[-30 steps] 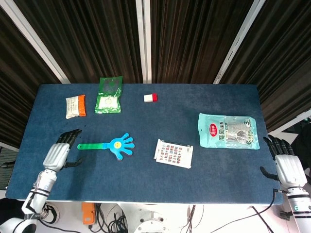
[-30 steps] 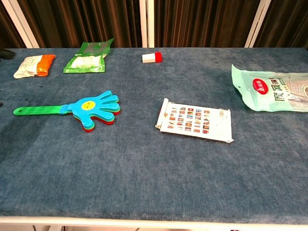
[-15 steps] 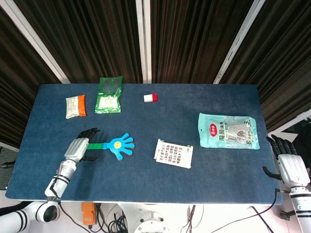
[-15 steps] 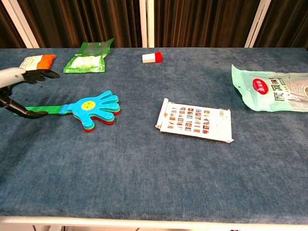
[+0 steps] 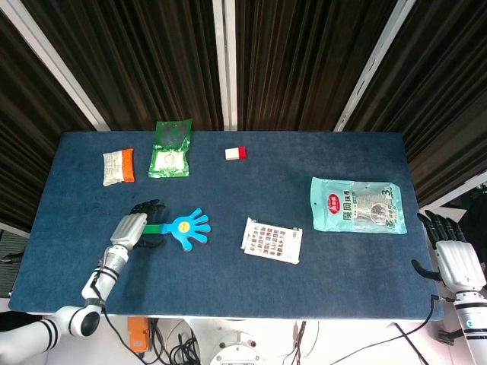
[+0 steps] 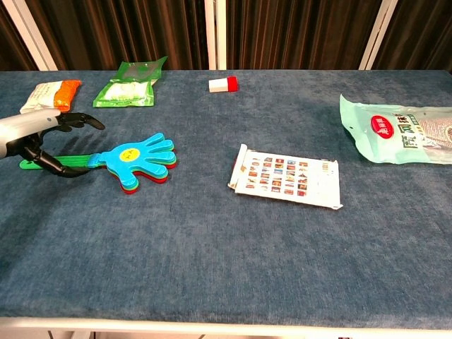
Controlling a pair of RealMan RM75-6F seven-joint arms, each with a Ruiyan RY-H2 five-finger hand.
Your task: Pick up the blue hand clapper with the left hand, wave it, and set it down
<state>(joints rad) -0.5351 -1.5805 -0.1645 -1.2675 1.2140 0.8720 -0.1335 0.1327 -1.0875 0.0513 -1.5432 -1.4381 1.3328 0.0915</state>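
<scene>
1 hand has reached the clapper, nothing lifted yet.
On the blue table, the left hand has slid in from the near-left edge over the green handle of the blue hand clapper, fingers apart, gripping nothing; grasp comes next. The right hand idles open at the right edge.

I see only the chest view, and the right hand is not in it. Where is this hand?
Observer: The right hand is past the right edge of the table, near the front corner, fingers apart, holding nothing.
Operator: Does it touch the pouch?
Observer: No. The pouch lies wholly on the table, apart from that hand.
Operator: How does the left arm come in?
Observer: Its forearm crosses the front left part of the table, and the left hand is over the handle of the clapper.
</scene>
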